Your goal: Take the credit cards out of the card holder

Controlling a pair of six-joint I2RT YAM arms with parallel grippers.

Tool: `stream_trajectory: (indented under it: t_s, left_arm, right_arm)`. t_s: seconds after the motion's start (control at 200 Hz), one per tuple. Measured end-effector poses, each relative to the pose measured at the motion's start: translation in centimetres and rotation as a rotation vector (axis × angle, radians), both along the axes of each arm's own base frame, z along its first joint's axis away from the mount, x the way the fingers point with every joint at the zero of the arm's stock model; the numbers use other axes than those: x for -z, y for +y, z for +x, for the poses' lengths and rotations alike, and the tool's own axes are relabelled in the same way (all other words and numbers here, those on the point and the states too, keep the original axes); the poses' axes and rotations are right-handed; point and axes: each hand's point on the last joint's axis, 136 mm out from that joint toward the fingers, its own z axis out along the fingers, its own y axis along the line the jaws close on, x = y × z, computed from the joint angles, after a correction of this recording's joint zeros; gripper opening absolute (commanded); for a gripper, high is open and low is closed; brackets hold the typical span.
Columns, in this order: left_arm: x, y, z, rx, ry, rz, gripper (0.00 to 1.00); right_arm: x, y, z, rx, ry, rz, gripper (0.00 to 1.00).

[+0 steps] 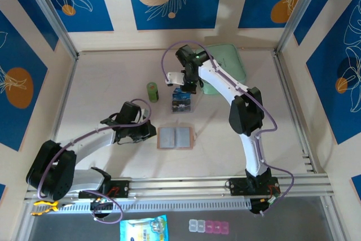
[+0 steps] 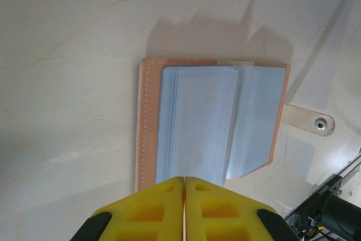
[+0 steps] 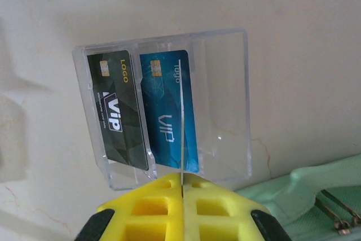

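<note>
We are stowing a card [image 3: 181, 117]: right jaws clamp it edge-on over the clear box [image 3: 225, 100], left jaws together by the card holder [image 2: 208, 122]. Next, lower and release.

Card holder [image 2: 214, 122] open flat; credit cards [image 3: 163, 114] in clear box [image 3: 225, 100]

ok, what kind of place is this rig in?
Probably a lab robot cell: aluminium frame posts, printed blue wall panels, left arm and right arm bolted to a rail at the table edge.
</note>
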Motion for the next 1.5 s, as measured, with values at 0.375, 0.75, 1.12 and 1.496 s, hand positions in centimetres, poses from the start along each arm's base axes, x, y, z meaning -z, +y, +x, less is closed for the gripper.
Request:
stream_trajectory:
  t_s: [0.375,0.75,1.12,1.496]
  left_arm:
    - [1.1,0.6,-0.8,-0.006,0.029,0.015,0.09]
    - [1.1,0.2,-0.5,0.001,0.021,-0.005,0.09]
    - [1.7,-0.8,0.1,0.005,0.041,-0.051,0.06]
    - [2.9,-1.5,0.3,0.015,0.066,-0.062,0.03]
  right_arm:
    - [1.8,0.0,0.0,-0.010,0.035,-0.018,0.22]
    - [2.6,-0.2,-0.4,0.084,0.042,0.019,0.26]
    - [-1.1,2.0,-3.3,0.625,0.155,0.320,0.22]
    - [2.3,3.3,-11.3,1.113,0.543,0.465,0.24]
